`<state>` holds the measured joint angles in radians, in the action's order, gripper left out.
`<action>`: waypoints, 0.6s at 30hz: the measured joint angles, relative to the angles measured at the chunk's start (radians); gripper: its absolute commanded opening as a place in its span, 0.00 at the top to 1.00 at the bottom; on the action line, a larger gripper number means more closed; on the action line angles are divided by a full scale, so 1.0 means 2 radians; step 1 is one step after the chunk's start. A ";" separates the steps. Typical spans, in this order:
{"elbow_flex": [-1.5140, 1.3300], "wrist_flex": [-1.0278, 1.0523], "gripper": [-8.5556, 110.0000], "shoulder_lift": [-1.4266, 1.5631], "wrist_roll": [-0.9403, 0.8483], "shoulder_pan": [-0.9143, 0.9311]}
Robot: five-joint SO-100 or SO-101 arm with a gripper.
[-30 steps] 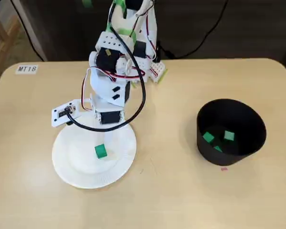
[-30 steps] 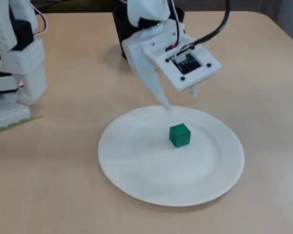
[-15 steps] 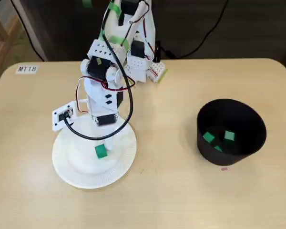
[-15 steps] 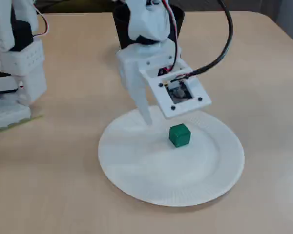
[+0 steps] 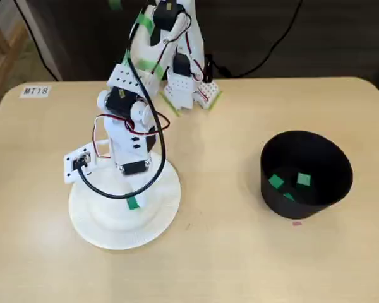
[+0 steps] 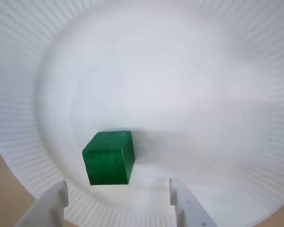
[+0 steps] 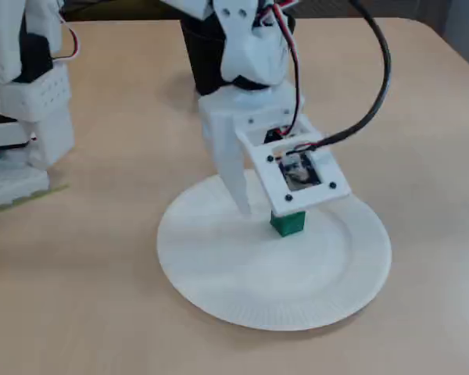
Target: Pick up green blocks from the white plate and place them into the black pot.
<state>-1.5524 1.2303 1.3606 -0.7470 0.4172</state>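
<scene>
Wrist view: your pincer [image 6: 117, 191] stands wide open and grips nothing, its fingertips over the near rim of the white plate [image 6: 189, 71]. One green block [image 6: 109, 158] lies on the plate toward 7 o'clock from its centre, just ahead of the gap and nearer the left-hand finger. In a fixed view, the black pot [image 5: 268, 186] sits on the counter [image 5: 221, 252] at 3 o'clock from the plate, well apart, holding three green blocks [image 5: 276, 182].
</scene>
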 measured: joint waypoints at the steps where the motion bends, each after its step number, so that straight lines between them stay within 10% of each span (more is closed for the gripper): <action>1: 0.005 0.002 0.68 -0.005 0.000 0.000; 18: 0.042 0.008 0.95 -0.050 0.018 -0.001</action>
<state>-1.4680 1.2456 1.2609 -0.7118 0.4157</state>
